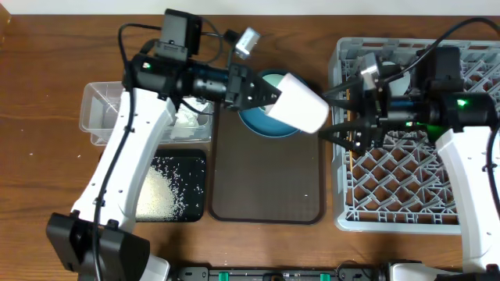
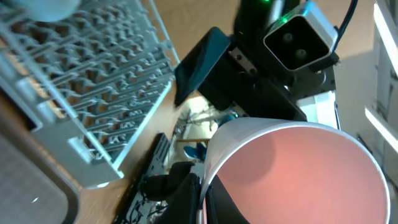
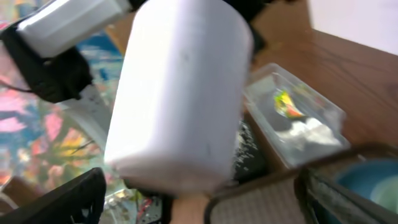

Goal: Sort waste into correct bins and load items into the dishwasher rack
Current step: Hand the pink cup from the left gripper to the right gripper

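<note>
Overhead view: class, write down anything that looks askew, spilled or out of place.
The cup lies tipped on its side in mid-air, gripped by the left gripper above the brown tray. A few white specks, perhaps rice, dot the table left of the black tray.

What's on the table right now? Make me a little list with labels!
Cup: white outside, pink inside, held in the air
Left gripper: shut on the cup's rim
Right gripper: open, facing the cup, by the rack's edge
Bowl: blue-green, on the brown tray
Black tray: rice grains inside
Clear tub: tissue and wrapper inside
</note>
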Controlling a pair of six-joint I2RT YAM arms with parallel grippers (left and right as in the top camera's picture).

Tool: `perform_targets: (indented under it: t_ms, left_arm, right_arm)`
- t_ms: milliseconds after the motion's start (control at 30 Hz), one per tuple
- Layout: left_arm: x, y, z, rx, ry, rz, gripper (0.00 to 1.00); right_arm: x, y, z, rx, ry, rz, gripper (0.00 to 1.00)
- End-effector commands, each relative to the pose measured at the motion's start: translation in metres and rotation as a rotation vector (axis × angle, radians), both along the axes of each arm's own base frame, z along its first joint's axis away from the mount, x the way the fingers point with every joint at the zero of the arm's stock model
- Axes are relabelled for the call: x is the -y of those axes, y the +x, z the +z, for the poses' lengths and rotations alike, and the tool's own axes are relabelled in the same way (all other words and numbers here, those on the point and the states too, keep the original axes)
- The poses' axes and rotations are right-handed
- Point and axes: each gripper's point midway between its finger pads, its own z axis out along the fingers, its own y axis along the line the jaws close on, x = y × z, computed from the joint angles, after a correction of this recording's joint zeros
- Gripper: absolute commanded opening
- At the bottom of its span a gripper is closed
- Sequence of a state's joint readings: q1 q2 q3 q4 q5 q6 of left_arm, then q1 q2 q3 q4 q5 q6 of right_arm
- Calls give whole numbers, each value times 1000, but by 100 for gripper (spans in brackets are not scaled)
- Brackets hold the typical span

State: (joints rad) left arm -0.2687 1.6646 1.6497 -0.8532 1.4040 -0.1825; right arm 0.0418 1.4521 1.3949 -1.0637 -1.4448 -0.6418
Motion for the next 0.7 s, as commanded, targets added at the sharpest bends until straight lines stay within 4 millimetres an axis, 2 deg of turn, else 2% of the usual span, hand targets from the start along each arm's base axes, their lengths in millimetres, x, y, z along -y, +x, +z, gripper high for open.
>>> perform_targets:
  t_ms: [0,67,200,400,533,600,667]
  left_arm:
    - [9,-8,9,40,-49,-56,6]
    - [9,-7,10,54,-53,-56,7]
    - [9,-7,10,55,-53,-56,7]
    - [9,-7,10,60,-51,-55,7]
    - [9,-6,10,84,-55,-58,7]
    - [9,-6,10,95,-57,-60,6]
    - [9,-6,10,96,-57,-60,7]
  right_arm:
    - [-11,-15,15,60,73,79,91]
    - [-16,-18,16,59,79,99,89]
    - [-22,-24,21,83,107,138,78]
    - [-24,-23,22,117,109,147,78]
    - [-24,-23,22,122,110,147,66]
    - [-24,-22,23,131,110,147,57]
    - [-24,-22,23,135,111,147,56]
